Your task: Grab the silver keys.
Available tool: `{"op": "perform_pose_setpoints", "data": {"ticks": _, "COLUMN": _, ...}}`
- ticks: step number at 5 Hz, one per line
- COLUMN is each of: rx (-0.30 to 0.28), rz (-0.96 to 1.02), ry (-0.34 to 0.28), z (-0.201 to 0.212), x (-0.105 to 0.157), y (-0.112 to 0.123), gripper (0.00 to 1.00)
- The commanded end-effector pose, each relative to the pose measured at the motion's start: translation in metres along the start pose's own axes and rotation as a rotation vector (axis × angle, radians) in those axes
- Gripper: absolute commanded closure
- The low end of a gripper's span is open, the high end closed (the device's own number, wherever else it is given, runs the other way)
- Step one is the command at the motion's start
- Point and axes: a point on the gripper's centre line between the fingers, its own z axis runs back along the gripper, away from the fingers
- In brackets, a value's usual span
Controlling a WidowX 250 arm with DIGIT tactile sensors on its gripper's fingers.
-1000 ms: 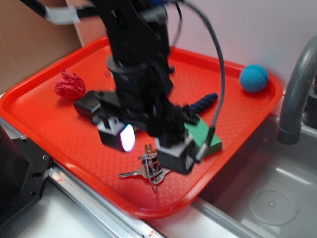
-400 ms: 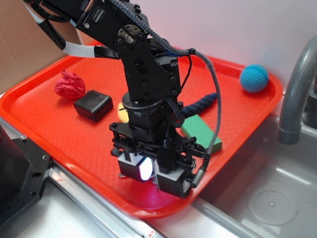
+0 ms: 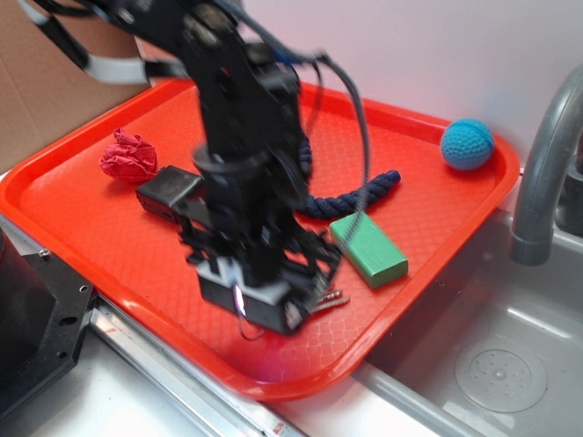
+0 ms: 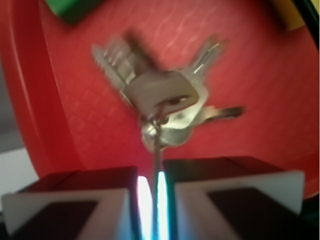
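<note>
My pincer (image 4: 150, 192) is nearly closed, the two pads (image 4: 107, 200) drawn in until only a thin slit is left between them, and in that slit I am pinching the ring of the silver keys (image 4: 165, 97). In the wrist view the bunch fans out just beyond my fingertips, several blades splayed against the red tray (image 4: 65, 115), blurred but clearly bright metal. From the exterior view my pincer (image 3: 250, 300) sits low over the near part of the tray (image 3: 82, 228), and a few silver keys (image 3: 330, 298) poke out at its right side, just beside the green block (image 3: 369, 248). Whether the bunch is touching the tray or lifted off it I cannot tell. A dark blue rope (image 3: 351, 196) lies behind the block, a black box (image 3: 167, 191) and a crumpled red cloth (image 3: 127, 156) lie to the left, and a blue ball (image 3: 467, 144) rests at the far corner
</note>
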Motion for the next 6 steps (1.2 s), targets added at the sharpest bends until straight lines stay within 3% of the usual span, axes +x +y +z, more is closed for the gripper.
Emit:
{"op": "perform_pose_setpoints", "data": {"ticks": 1, "rx": 0.026, "rz": -0.058, "ry": -0.235, "z": 0.081, "x": 0.001, "y": 0.054, "gripper": 1.0}}
{"op": "perform_pose_setpoints", "data": {"ticks": 3, "rx": 0.063, "rz": -0.02, "ry": -0.27, "z": 0.138, "x": 0.006, "y": 0.136, "gripper": 1.0}}
{"op": "perform_pose_setpoints", "data": {"ticks": 4, "rx": 0.054, "rz": -0.008, "ry": -0.345, "z": 0.167, "x": 0.006, "y": 0.157, "gripper": 1.0}}
{"op": "perform_pose_setpoints", "data": {"ticks": 5, "rx": 0.043, "rz": -0.098, "ry": -0.384, "z": 0.189, "x": 0.026, "y": 0.146, "gripper": 1.0}}
{"op": "perform_pose_setpoints", "data": {"ticks": 6, "rx": 0.07, "rz": -0.136, "ry": -0.415, "z": 0.204, "x": 0.044, "y": 0.128, "gripper": 1.0}}
